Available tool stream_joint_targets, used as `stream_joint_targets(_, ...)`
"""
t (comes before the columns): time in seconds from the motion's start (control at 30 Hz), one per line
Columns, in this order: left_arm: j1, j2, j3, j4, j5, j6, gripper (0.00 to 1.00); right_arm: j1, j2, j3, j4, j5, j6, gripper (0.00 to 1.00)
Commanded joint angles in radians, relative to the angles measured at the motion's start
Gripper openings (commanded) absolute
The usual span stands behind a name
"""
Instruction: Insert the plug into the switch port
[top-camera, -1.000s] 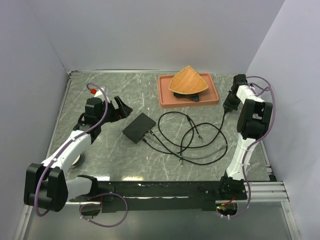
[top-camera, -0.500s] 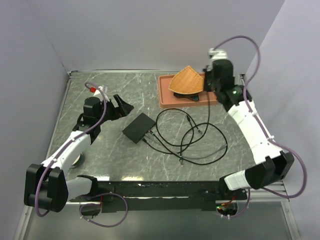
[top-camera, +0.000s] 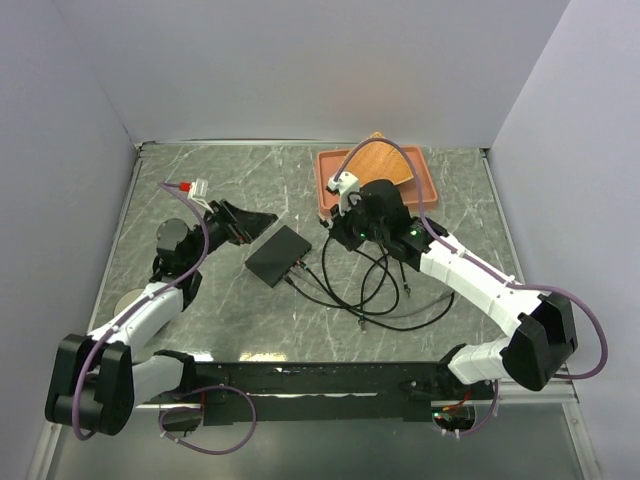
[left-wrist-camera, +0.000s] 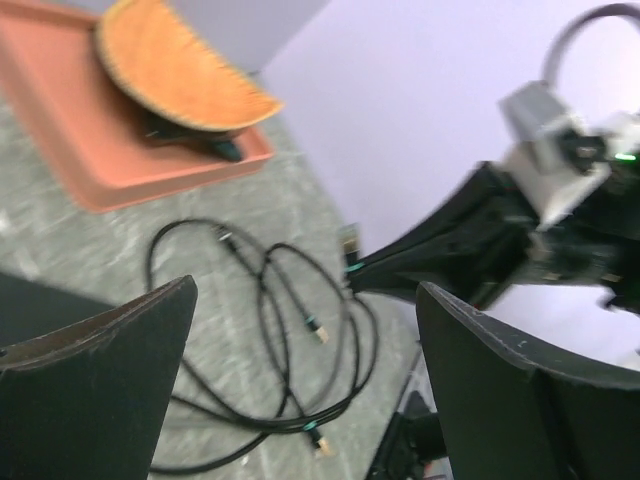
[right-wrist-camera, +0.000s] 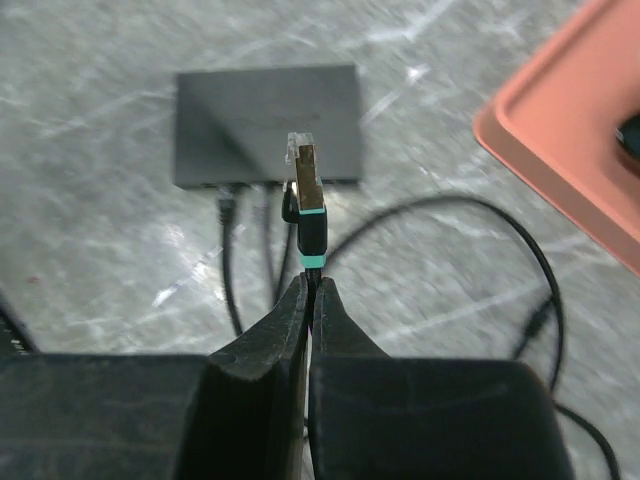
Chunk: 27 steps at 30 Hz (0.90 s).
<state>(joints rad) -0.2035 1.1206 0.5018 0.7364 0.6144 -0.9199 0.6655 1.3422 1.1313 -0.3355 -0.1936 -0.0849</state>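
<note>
The flat black box (top-camera: 278, 255) lies left of centre; two cables are plugged into its long edge with the switch ports (right-wrist-camera: 262, 184). My right gripper (top-camera: 333, 234) hovers just right of the box, shut on the cable right behind a plug (right-wrist-camera: 308, 178) with a teal band. In the right wrist view, the plug's clear tip points at the box (right-wrist-camera: 268, 120) from my gripper (right-wrist-camera: 312, 285). My left gripper (top-camera: 258, 221) is open and empty, above the box's far-left corner. In its wrist view (left-wrist-camera: 308, 292) it faces the held plug (left-wrist-camera: 349, 246).
A terracotta tray (top-camera: 330, 196) with a fan-shaped wooden piece (left-wrist-camera: 180, 75) sits behind the right gripper. Loose black cable loops (top-camera: 385, 285) with more plugs (left-wrist-camera: 318, 330) lie right of the box. Side walls close in the table.
My right arm has swung from the far right edge, over the tray, to the middle beside the box, carrying the plug. My left gripper has shifted slightly toward the box.
</note>
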Motion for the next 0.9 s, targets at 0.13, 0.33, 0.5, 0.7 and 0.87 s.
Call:
stream_joint_targets(0.13,-0.014,0.056,0.004,0.294,0.131,-0.085,0.94,0.011,-0.020,0.030,0.095,-0.288,0.024,0.00)
stream_joint_targets(0.33,-0.065,0.058,0.004,0.351,0.185,-0.036,0.92,-0.012,0.023,0.074,0.063,-0.473,-0.015,0.00)
stream_joint_targets(0.5,-0.126,0.053,0.033,0.313,0.197,0.026,0.86,-0.032,0.041,0.108,0.053,-0.619,-0.009,0.00)
stream_joint_targets(0.7,-0.157,0.056,0.060,0.274,0.179,0.050,0.65,-0.033,0.043,0.113,0.058,-0.642,0.005,0.00)
stream_joint_targets(0.87,-0.165,0.073,0.067,0.290,0.176,0.030,0.47,-0.033,0.046,0.105,0.062,-0.653,0.019,0.00)
